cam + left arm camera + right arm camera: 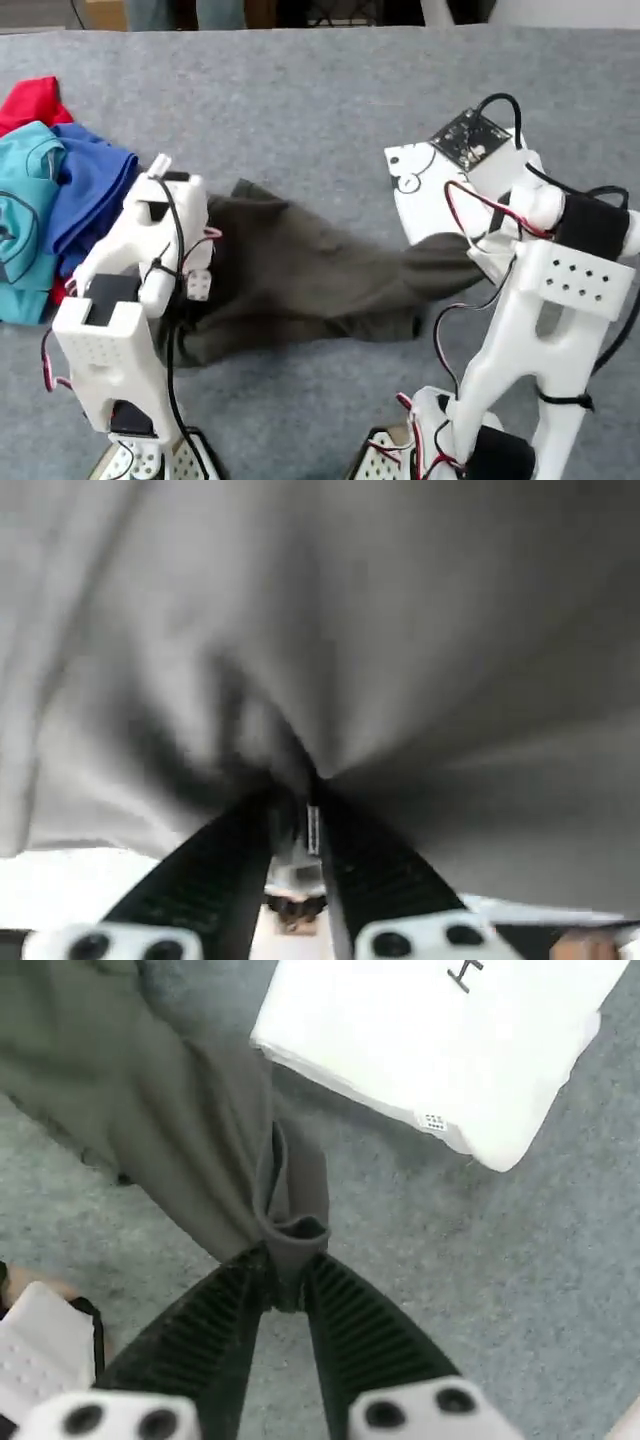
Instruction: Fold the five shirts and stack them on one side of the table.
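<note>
Left gripper (298, 802): jaws pinched narrow on a bunch of the dark shirt (300, 275), cloth puckering out from the pinch. Right gripper (287, 1285): also closed on the dark shirt, holding a thin folded tip of it well above the grey table (300, 90).

High view: the shirt lies centre frame, long axis left to right. The bulk sits crumpled by the left arm at centre left, and a narrow strip tapers to the right arm at centre right. Each arm holds its own end, so neither has to reach. The key relation is that the cloth spans between the two grippers.

The next move is likely a spread or lift along that axis.

White folded shirt (420, 190) is upper right, just beyond the right gripper's end and near the strip. Red, teal and blue shirt pile (50, 200) is at the left edge, close beside the left arm.
</note>
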### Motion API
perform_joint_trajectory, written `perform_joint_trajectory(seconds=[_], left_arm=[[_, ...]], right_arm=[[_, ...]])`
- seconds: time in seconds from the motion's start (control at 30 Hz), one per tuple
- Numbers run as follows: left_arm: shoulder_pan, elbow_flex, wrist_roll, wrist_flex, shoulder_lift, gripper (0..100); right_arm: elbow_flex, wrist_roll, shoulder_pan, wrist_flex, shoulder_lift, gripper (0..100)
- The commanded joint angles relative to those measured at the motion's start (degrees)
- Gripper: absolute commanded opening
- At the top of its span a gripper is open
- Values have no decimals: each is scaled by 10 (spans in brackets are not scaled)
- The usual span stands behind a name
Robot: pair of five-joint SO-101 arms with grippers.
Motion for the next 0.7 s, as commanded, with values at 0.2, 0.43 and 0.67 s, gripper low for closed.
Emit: perform_joint_trajectory(seconds=[0.2,0.43,0.67], left_arm=[[0,105,-145,70,-173,29],[-25,108,-141,113,-267,141],[-102,101,-208,133,-301,211]], right_arm=[[1,6,3,-10,-15,14],[14,4,-31,-9,-15,14],[23,4,-48,-21,-15,14]])
